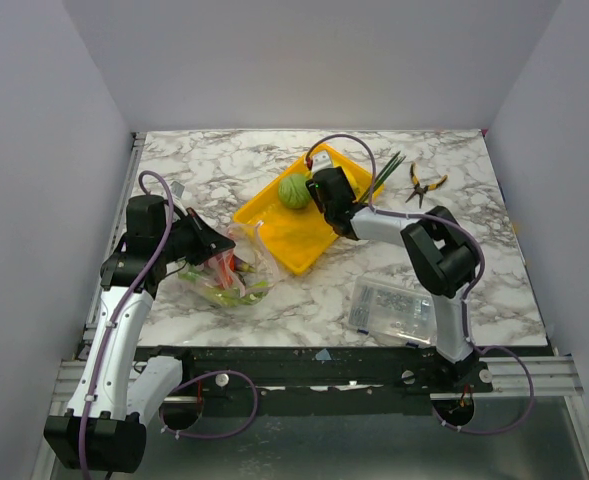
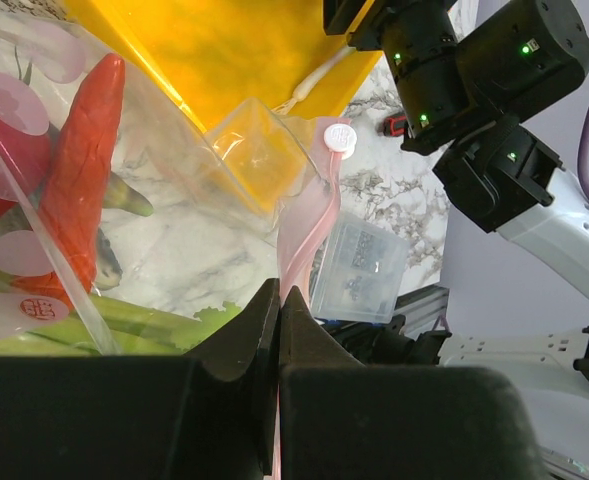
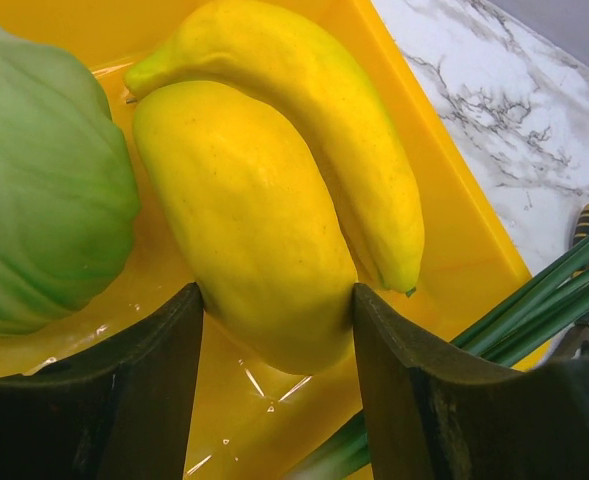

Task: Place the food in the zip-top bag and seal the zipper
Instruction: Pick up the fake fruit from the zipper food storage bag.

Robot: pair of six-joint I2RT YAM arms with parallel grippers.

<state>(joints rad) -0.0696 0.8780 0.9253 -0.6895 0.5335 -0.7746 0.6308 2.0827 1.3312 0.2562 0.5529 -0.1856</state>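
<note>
We are in the loading step, with most of the food not yet bagged. The left claw [image 2: 279,298] is fully closed, pinching the pink zipper [image 2: 312,232] at the edge of the zip-top bag [image 1: 224,285], which lies crumpled on the counter [image 1: 224,160] just left of the yellow tray [image 1: 304,250]. Through the plastic we see a red pepper [image 2: 79,190] and some green pieces already inside. The right claw [image 3: 277,300] is down in the tray at about half width, its fingers [image 3: 154,390] set against both flanks of the yellow mango-like fruit [image 3: 244,220], so we read this as a grip taking hold while the fruit rests on the tray floor. A green leafy piece [image 3: 44,180] sits just beside it on the left, and the leek [image 3: 539,305] lies along the tray's outer edge. The pliers [image 1: 424,183] and the clear box [image 1: 392,308] sit apart on the right and are not our concern. Next, we judge, the mango-like fruit needs a clean lift clear of the tray wall and a carry leftward to the bag. That calls for the mouth to be open enough to take it, and from these views we cannot tell how wide it gapes. The fruit may also pivot between the fingers during the lift.
</note>
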